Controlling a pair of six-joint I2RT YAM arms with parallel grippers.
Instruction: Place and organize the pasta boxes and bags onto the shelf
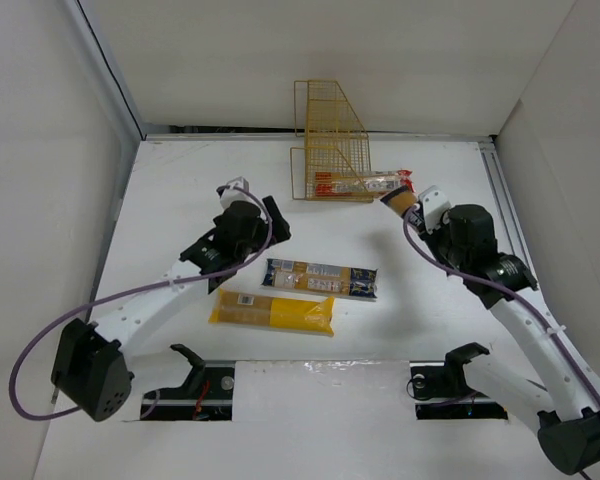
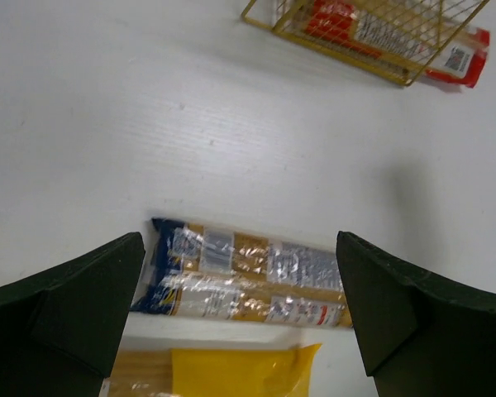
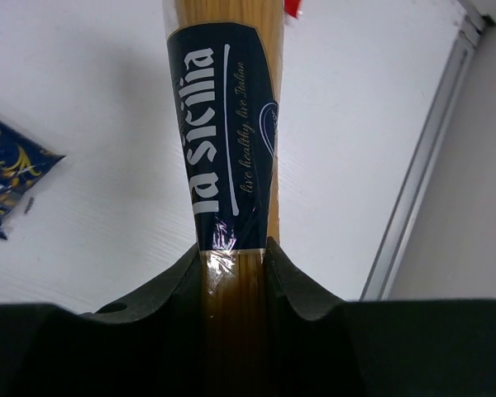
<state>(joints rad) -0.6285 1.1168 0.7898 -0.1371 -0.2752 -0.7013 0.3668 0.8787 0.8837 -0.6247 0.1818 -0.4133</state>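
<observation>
The yellow-orange pack with dark blue label [image 3: 227, 165] is shown clamped near one end between the jaws of the right gripper [image 3: 231, 256], raised above the table [image 1: 180, 200] at the right of the shelf [image 1: 330, 130]. Its far end is directed toward the shelf; whether it touches anything there cannot be told. The red-and-white box [image 1: 365, 185] is seen lying along the bottom of the shelf, one end projecting beyond the right side of the wire frame. The clear bag with blue ends [image 1: 320, 278] is laid flat at the table's centre, and the plain yellow bag [image 1: 272, 312] is laid just beside it, nearer the arm bases and roughly parallel. The left gripper [image 1: 273, 222] is held above the table, left of the clear bag, its jaws spread wide apart with nothing between them.
</observation>
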